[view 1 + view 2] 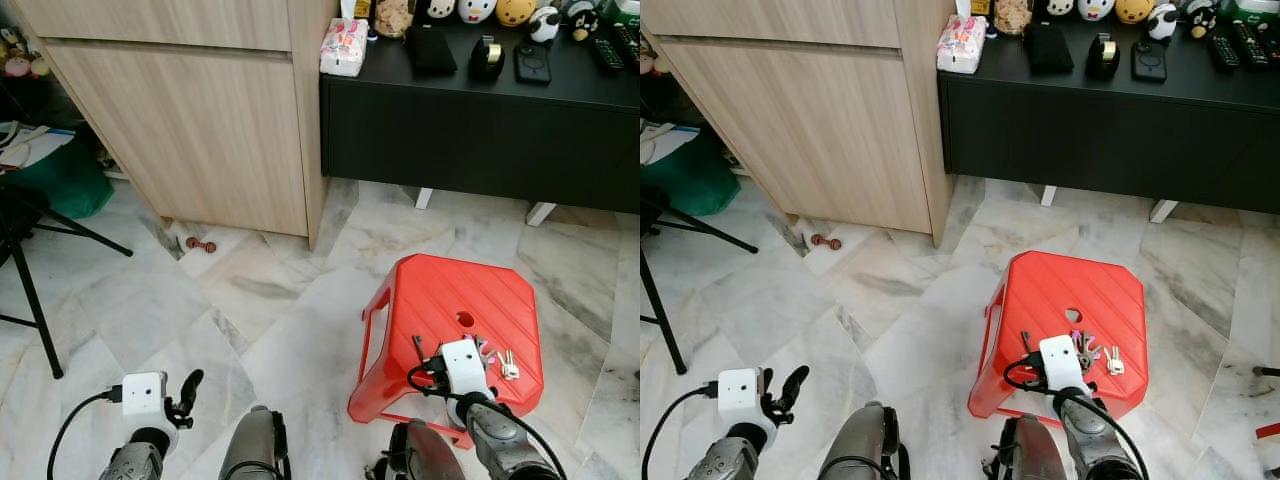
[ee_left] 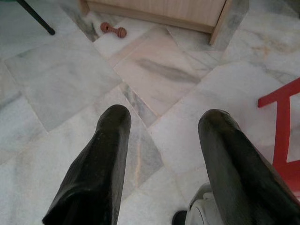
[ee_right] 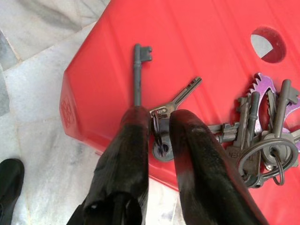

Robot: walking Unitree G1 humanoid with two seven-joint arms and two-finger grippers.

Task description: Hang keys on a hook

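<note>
A bunch of keys (image 3: 262,136) lies on the top of a red plastic stool (image 1: 450,300), close to its near edge. One long dark key (image 3: 137,70) and a smaller silver key (image 3: 183,93) stick out from a ring. My right gripper (image 3: 158,123) is low over the stool, its two black fingers slightly open around that ring. In the head views the keys (image 1: 500,360) show just right of the right wrist's white camera box (image 1: 465,368). My left gripper (image 2: 164,119) hangs open over the marble floor, holding nothing.
A light wooden cabinet (image 1: 200,110) stands at the back left. A black sideboard (image 1: 480,130) with small items on top is at the back right. A small red dumbbell toy (image 1: 200,244) lies by the cabinet. Black stand legs (image 1: 30,290) are at the far left.
</note>
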